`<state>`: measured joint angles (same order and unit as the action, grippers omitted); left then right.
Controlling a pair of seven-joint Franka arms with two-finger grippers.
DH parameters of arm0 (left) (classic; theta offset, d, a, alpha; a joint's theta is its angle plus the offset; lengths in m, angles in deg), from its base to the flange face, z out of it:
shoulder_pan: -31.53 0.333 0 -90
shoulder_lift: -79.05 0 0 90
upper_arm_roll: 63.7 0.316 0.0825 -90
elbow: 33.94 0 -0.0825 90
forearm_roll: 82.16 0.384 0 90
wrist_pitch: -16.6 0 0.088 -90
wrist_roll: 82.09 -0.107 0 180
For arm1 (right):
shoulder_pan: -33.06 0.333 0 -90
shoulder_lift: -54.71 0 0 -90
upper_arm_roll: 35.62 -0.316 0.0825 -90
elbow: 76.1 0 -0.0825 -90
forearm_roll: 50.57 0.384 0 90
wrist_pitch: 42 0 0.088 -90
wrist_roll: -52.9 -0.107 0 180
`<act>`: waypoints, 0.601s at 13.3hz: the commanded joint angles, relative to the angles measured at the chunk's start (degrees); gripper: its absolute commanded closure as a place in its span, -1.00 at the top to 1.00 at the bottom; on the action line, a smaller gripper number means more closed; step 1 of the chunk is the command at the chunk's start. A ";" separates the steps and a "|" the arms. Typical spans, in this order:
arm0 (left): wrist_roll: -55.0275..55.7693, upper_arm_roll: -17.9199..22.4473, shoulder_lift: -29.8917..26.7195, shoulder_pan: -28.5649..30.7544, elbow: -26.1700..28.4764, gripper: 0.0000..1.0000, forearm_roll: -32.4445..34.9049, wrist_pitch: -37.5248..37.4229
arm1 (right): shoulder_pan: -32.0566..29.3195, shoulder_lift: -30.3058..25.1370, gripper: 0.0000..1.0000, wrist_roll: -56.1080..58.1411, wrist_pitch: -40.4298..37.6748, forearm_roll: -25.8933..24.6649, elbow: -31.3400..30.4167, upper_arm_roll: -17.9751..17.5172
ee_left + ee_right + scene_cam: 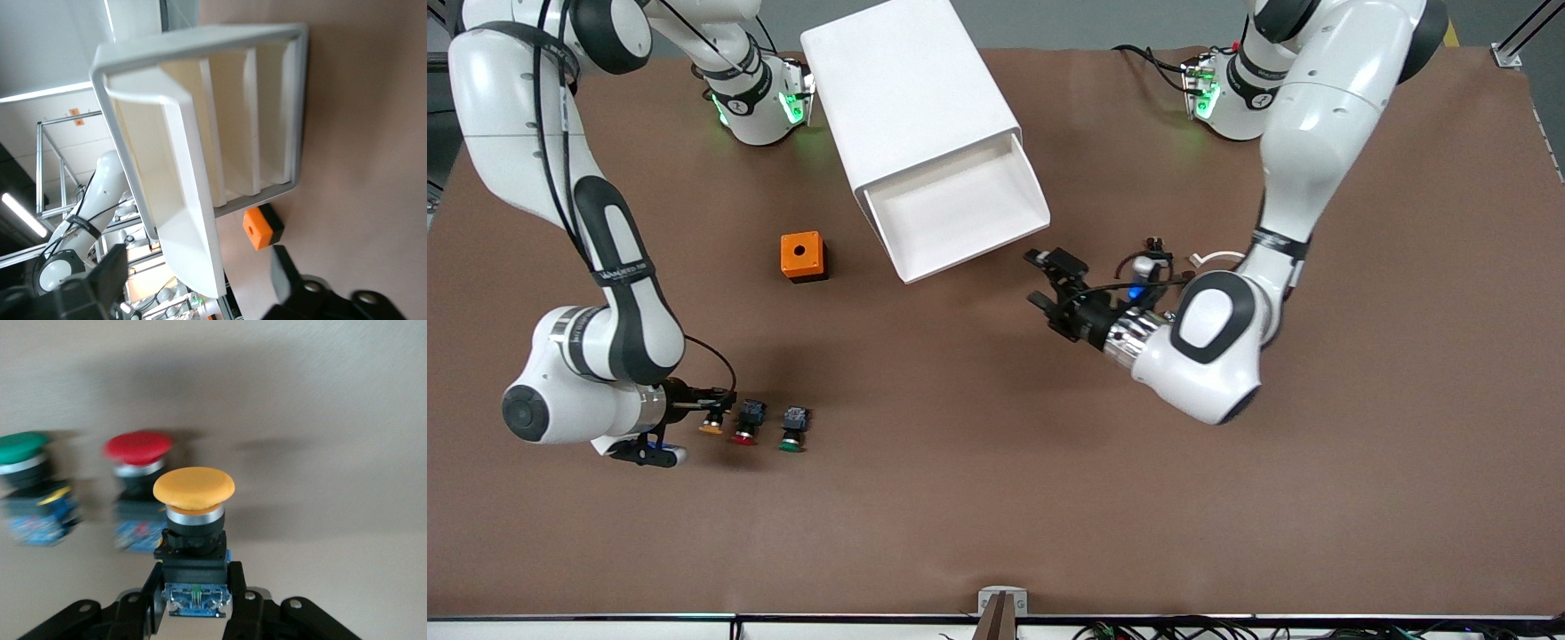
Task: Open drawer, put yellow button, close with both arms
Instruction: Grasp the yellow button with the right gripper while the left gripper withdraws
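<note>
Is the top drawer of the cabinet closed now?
No, the drawer is pulled out of the cabinet, and its white inside lies open and bare in the front view.

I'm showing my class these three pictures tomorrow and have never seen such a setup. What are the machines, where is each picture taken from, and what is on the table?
Two white robot arms work at a brown table. The front view looks down from across it; the other two come from cameras on the wrists.

The right gripper is shut on the yellow button, with a red button and a green button beside it. An orange box lies farther from the front camera.

The left gripper is open in front of the white cabinet, whose top drawer is pulled out, nothing visible in it.
</note>
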<state>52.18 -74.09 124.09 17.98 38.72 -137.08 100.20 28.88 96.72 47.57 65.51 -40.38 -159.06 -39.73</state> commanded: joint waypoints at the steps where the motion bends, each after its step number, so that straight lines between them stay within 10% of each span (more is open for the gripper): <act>1: -3.73 -0.50 -2.14 4.48 -1.29 1.00 4.90 -3.00 | 1.45 -6.12 -0.90 -8.51 -8.34 2.55 1.49 -0.29; 8: -22.72 -0.42 -5.48 11.97 -1.38 1.00 19.02 -9.95 | 7.51 -19.76 -0.90 -39.09 -22.24 5.63 1.49 -1.17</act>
<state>32.79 -74.11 120.76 30.46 36.92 -123.29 91.00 35.09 80.61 16.08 44.70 -35.93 -156.20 -40.94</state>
